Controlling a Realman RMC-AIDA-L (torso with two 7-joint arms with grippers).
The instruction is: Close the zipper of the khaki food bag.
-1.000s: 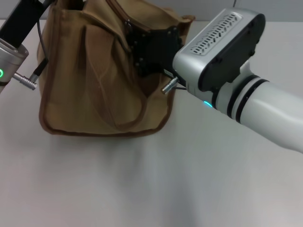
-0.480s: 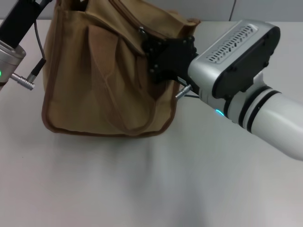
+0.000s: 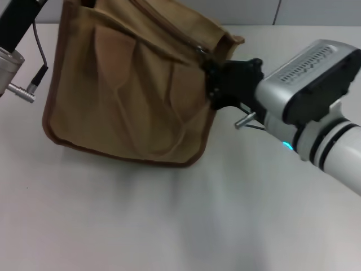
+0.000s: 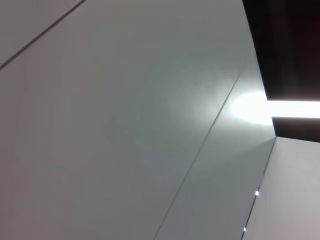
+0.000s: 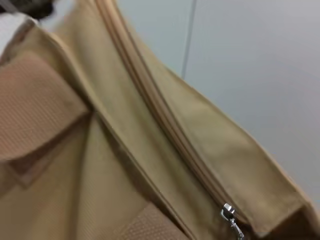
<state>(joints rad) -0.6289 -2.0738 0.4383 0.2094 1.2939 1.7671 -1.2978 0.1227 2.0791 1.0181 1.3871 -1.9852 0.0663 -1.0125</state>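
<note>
1. Sitting on the pale table (image 3: 169, 226), the khaki food bag (image 3: 124, 96) is leaning, with its top edge reaching toward the right tool (image 3: 217, 79).
2. The right tool is pressing against the bag's upper corner, at the end of the zipper (image 5: 160, 110); its fingers are standing shut, but I cannot tell whether they are pinching the pull tab.
3. In the right wrist view, the tan zipper line is appearing joined along the visible stretch, and the silver slider (image 5: 229, 212) is sitting close to the bag's end flap, so the closing is probably nearing its finish.
4. Doing this step well is likely meaning pulling along the zipper line rather than across it, since the bag is already tilting and could drag over the table.
5. The left tool is not appearing in any view; only the left arm (image 3: 14, 39) is showing, beside the bag's far side from the right tool, and it may be steadying the bag there.
6. The table is looking smooth and plain grey-white, and the left wrist view is showing only pale panels with a bright light strip.
</note>
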